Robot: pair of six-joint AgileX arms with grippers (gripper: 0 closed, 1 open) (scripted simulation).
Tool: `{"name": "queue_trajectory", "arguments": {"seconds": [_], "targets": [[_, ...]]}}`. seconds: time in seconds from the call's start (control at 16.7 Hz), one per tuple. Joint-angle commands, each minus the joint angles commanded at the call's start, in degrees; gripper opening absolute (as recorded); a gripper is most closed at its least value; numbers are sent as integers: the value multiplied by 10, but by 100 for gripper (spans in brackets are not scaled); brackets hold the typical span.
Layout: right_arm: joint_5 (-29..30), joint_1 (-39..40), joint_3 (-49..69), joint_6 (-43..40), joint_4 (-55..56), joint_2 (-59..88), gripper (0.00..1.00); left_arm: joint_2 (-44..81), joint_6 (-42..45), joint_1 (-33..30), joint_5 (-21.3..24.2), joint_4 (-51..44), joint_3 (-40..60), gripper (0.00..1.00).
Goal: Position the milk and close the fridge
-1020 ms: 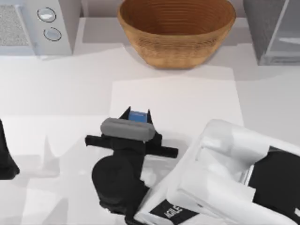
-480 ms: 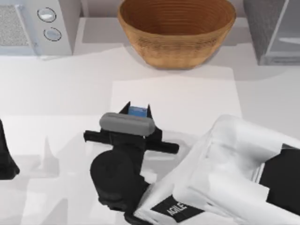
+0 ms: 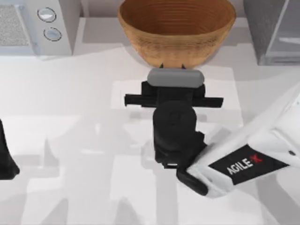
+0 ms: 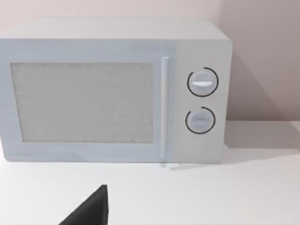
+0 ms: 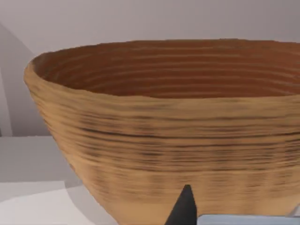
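Wicker first: one round brown woven basket [image 3: 176,28] at the table's far middle, its inside showing bare ribbed weave. White AgileX right arm reaches in from the lower right, black wrist stretched toward the basket. The right gripper [image 3: 174,68] is just in front of the basket's near wall, close to touching.

In the right wrist view, one dark fingertip [image 5: 185,208] stands beside a pale blue flat edge, the top of the small blue milk carton [image 5: 243,219], pinched and held clear of the white table [image 3: 70,93].

The left gripper [image 3: 5,161] is parked at the table's left edge; whether it is spread or closed cannot be told.

One light grey microwave [image 3: 56,28] with two round knobs stands far left. One grey speckled fridge [image 3: 262,28] stands far right.
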Motion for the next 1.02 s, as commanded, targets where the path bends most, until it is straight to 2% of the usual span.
{"name": "queue_trajectory", "arguments": {"seconds": [0.42,0.66,0.84,1.02], "targets": [[-304,-331,-167,-4,-18,-204,0,0,0,0,0,0,0,100],[-457,-455,-275,-7,-29,-327,0,0,0,0,0,0,0,100],[-515,-490,-323,-10,-35,-375,0,0,0,0,0,0,0,100],[-525,-490,-331,-10,-36,-381,0,0,0,0,0,0,0,100]]}}
